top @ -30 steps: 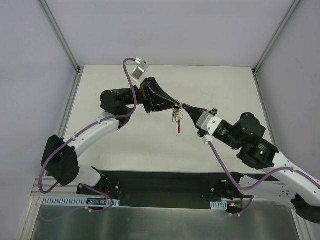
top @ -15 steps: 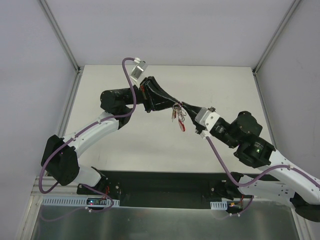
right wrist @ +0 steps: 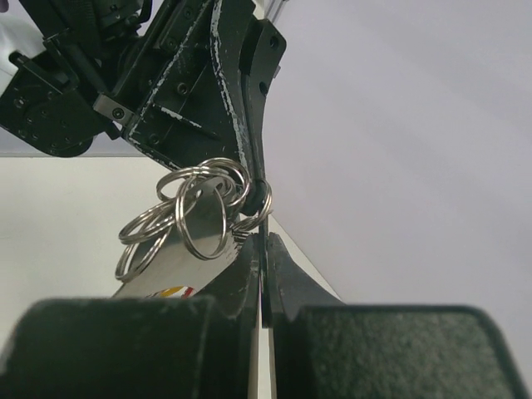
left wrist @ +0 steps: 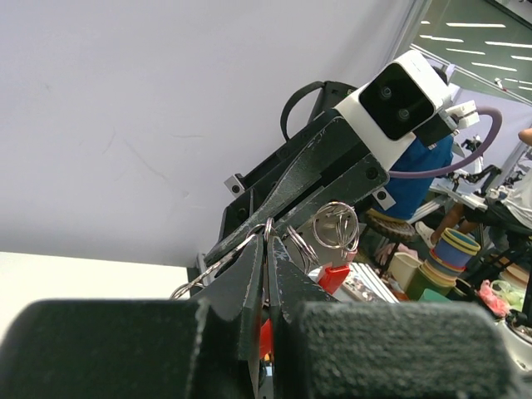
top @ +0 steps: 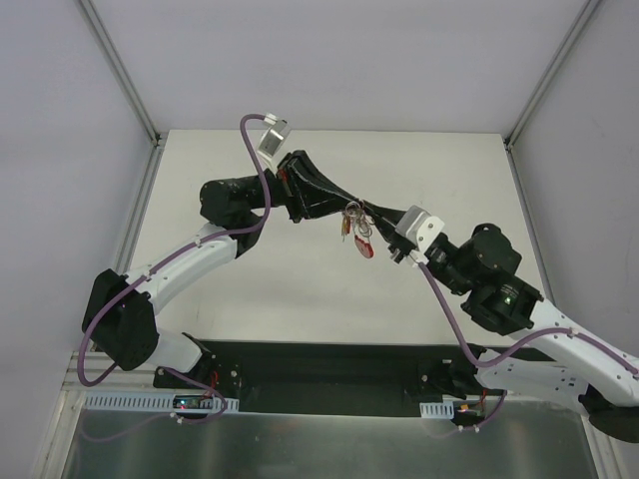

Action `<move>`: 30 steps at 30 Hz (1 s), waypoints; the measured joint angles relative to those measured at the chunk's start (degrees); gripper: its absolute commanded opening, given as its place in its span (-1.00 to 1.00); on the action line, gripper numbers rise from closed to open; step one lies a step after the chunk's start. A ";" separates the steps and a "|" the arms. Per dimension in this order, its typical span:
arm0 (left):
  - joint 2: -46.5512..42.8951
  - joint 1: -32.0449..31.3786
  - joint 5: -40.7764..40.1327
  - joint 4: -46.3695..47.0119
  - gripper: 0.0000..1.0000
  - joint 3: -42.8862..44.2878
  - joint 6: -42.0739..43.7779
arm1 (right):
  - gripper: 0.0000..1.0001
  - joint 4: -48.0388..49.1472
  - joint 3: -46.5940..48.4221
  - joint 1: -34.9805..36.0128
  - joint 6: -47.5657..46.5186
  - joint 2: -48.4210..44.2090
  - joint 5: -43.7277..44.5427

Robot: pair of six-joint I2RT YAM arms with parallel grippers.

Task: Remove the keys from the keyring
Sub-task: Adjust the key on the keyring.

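Between the two sets of fingertips, up off the table (top: 300,294), hangs the keyring (top: 355,213). The left gripper (top: 346,206) and right gripper (top: 373,212) meet nearly tip to tip around it. From its own wrist view the left gripper (left wrist: 267,243) has its jaws pressed together, with a thin loop of the keyring (left wrist: 336,229) nipped at the very tip. The right gripper (left wrist: 320,170) is just beyond, pointing back at it. The right gripper (right wrist: 262,253) is likewise closed. Its jaws are tight on a wire of the keyring (right wrist: 199,208), and the left gripper (right wrist: 249,125) touches the same cluster from above. Several loose loops fan out to one side of the right jaws, over a flat pale tag (right wrist: 170,274). Below both tips dangle the keys (top: 346,228) and a red piece (top: 365,247), clear of the table.
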 measured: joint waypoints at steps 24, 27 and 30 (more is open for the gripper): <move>-0.37 0.61 -4.13 1.03 -1.00 -3.39 2.03 | -0.99 6.16 -2.12 0.76 8.87 2.62 8.70; -0.28 2.10 -3.74 0.85 -1.00 -3.74 -1.55 | -0.99 6.32 -2.56 0.74 7.39 2.56 9.33; -0.39 4.46 -2.91 0.85 -1.00 -5.49 -5.51 | -0.99 6.86 -3.06 0.35 5.77 1.84 9.94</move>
